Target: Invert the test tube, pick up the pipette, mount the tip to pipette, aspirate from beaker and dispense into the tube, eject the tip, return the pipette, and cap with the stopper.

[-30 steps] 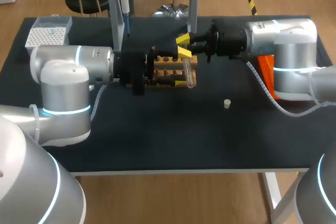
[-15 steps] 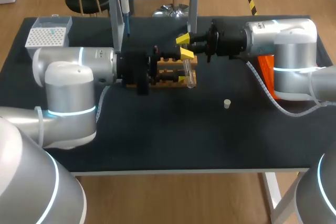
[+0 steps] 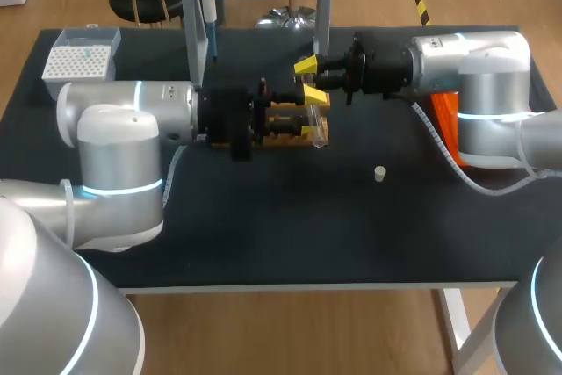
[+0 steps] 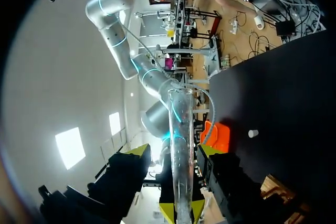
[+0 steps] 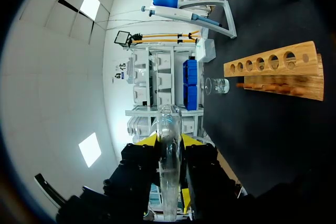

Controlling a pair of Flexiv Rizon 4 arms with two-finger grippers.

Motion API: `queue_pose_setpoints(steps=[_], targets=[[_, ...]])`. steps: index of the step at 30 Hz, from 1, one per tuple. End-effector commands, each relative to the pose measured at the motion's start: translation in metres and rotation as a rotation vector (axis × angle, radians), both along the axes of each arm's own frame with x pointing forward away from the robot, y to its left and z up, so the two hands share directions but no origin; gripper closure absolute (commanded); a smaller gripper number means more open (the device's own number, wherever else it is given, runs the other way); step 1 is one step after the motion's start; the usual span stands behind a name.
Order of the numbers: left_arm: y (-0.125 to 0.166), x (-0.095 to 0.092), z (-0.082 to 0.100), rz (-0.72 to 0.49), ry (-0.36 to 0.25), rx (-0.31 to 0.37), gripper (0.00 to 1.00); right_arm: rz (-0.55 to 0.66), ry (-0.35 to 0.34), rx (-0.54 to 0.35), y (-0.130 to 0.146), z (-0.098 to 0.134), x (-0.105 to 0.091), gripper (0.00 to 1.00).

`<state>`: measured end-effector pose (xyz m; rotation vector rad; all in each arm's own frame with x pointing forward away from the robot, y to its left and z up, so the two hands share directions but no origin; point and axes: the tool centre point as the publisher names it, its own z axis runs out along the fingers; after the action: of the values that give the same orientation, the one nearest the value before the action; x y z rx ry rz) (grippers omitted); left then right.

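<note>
Clamping a glass tube by the rack

The right pincer (image 5: 169, 140) is closed on a clear, smooth glass tube (image 5: 169, 121), its yellow tips pressing from two sides near the rounded end. The left pincer (image 4: 175, 150) stands open around the same tube, tips clear of the glass on both sides. The tube is transparent along its length, its open mouth past the left pincer. It hangs over the matte black bench (image 3: 263, 217), by the holed wooden rack (image 5: 273, 66). A small pale stopper (image 3: 379, 173) sits well apart.
</note>
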<state>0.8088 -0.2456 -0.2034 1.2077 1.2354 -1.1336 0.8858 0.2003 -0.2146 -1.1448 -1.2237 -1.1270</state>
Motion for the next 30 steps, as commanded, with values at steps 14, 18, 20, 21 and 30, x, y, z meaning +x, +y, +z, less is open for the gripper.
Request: queue_pose_setpoints(steps=[14,18,20,21,30], targets=[[-0.0019,-0.0002,-0.0018,-0.002,-0.001,-0.010,0.60,0.000,0.000,-0.004,-0.0002,0.0009,-0.0001,1.00],[-0.0017,-0.0002,-0.0020,-0.003,0.000,-0.012,0.68,0.000,0.000,-0.004,-0.0002,0.0009,-0.0001,1.00],[-0.0017,-0.0001,-0.0021,-0.004,0.001,-0.013,0.75,0.000,0.000,-0.004,-0.0002,0.0009,-0.0001,1.00],[-0.0017,-0.0001,-0.0022,-0.005,0.001,-0.013,0.82,0.000,0.000,-0.004,-0.0002,0.0009,-0.0001,1.00],[-0.0015,0.0001,-0.0023,-0.008,0.004,-0.014,1.00,0.000,0.000,-0.004,-0.0002,0.0009,-0.0001,1.00]])
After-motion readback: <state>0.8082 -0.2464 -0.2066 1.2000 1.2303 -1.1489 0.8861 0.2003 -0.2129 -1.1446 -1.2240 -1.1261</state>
